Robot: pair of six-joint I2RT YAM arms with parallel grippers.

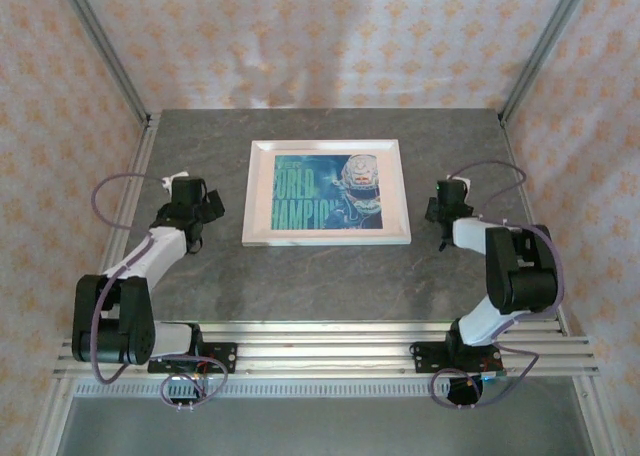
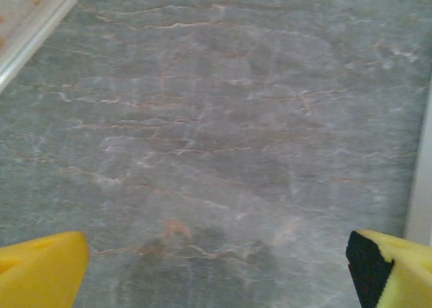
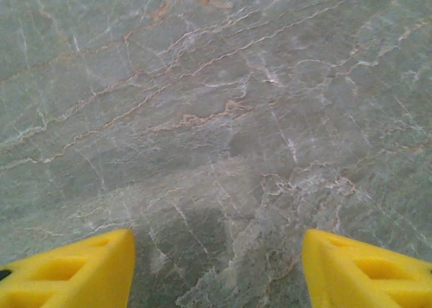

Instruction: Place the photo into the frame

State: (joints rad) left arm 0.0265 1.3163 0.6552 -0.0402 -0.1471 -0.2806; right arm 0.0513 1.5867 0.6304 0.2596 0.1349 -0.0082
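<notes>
The photo (image 1: 327, 191) lies inside the frame (image 1: 326, 239); left pincer (image 2: 217, 261) and right pincer (image 3: 217, 261) gape empty.

1. Tabletop (image 1: 330, 276): grey stone-look surface, pale and rust veining.
2. Walls (image 1: 300, 36): cream backdrop, repeating orange floral motif, on three sides.
3. Aluminium posts (image 1: 103, 46) at back corners; slotted rails (image 1: 330, 346) along near edge.
4. Light soft, even.

We look down from above and behind the two arm bases on the whole grey veined stone bench (image 1: 320, 276), the thin white rectangular picture frame (image 1: 327, 238) at its middle. Our two wrist cameras face down, close over bare stone left and right of that frame, their own yellow jaws at the lower corners. That stone is common ground with the overhead view.
</notes>
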